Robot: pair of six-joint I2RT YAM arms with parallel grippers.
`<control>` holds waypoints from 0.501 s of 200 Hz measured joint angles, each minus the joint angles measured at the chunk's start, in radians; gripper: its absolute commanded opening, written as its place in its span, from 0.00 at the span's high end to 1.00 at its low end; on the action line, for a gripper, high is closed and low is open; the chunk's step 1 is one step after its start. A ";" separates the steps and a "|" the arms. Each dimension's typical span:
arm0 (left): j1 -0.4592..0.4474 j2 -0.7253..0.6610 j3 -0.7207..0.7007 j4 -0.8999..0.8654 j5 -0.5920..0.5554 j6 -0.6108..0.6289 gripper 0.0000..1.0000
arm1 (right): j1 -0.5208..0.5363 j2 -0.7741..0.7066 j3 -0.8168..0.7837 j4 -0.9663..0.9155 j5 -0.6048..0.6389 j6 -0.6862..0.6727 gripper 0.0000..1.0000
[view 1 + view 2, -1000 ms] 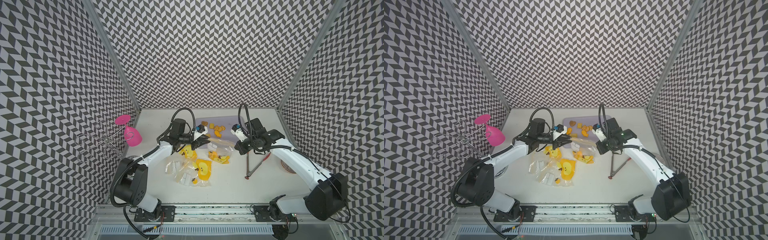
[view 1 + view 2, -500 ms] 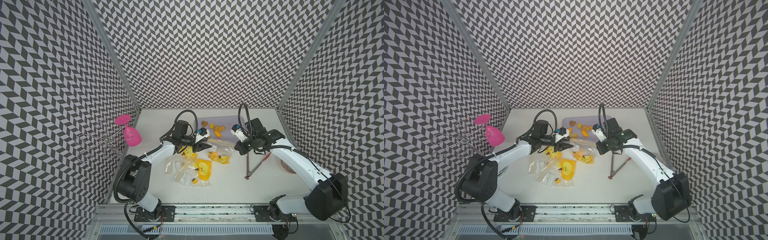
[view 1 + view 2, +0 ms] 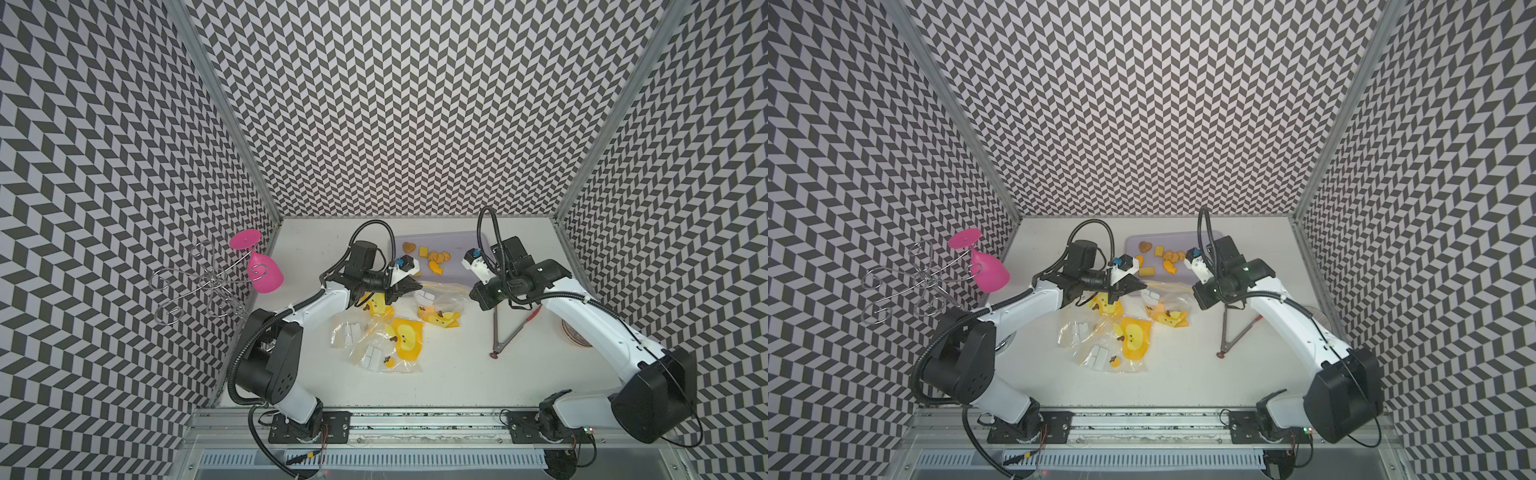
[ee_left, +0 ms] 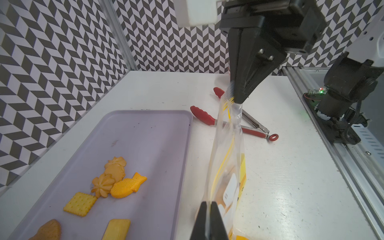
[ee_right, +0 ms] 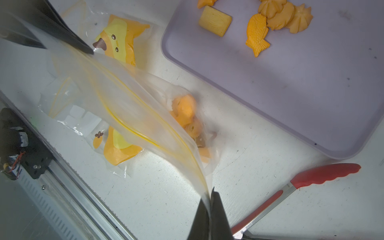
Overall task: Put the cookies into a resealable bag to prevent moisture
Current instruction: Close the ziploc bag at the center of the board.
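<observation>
A clear resealable bag [image 3: 440,297] with a yellow zip line hangs stretched between my two grippers, no cookies lying inside it yet. My left gripper [image 4: 209,204] is shut on one end of the bag's [image 4: 227,166] top edge. The right gripper [image 5: 209,193] is shut on the other end of the bag [image 5: 135,108]. In both top views the left gripper [image 3: 417,286] [image 3: 1144,286] and right gripper [image 3: 473,293] [image 3: 1196,291] face each other. The cookies [image 3: 434,257] [image 4: 116,182] lie on the lilac tray [image 3: 453,245] [image 4: 145,141] behind the bag.
Red-handled tongs [image 3: 511,328] [image 5: 311,178] lie on the table under the right arm. Several other clear bags with yellow cartoon prints [image 3: 403,338] lie in front of the held bag. A pink glass [image 3: 264,270] hangs on a wire rack at the left wall.
My left gripper has closed on the bag's top edge. The right arm has stayed where it was, still holding the bag.
</observation>
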 measured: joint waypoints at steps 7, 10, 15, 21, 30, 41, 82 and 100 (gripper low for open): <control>0.000 0.000 0.000 0.000 0.001 0.000 1.00 | 0.000 -0.009 0.000 0.002 0.003 -0.005 0.61; 0.001 0.000 0.000 0.000 0.002 0.000 1.00 | 0.000 -0.013 0.000 0.003 0.003 -0.002 0.57; 0.002 0.000 0.000 0.000 0.004 0.000 1.00 | 0.000 -0.021 0.000 0.005 0.003 -0.011 0.51; 0.002 0.000 0.000 0.000 0.006 0.000 1.00 | 0.000 -0.032 0.000 0.010 0.002 -0.014 0.44; 0.002 0.000 0.000 0.000 0.008 0.002 1.00 | 0.000 -0.050 0.001 0.020 -0.004 -0.021 0.37; 0.002 0.000 0.000 0.000 0.012 0.003 1.00 | 0.000 -0.076 0.001 0.038 -0.006 -0.038 0.36; 0.005 0.000 0.000 -0.001 0.019 0.006 1.00 | 0.000 -0.112 0.029 0.043 0.024 -0.113 0.37; 0.005 0.000 0.000 -0.001 0.021 0.006 1.00 | 0.002 -0.106 0.029 0.029 0.031 -0.159 0.38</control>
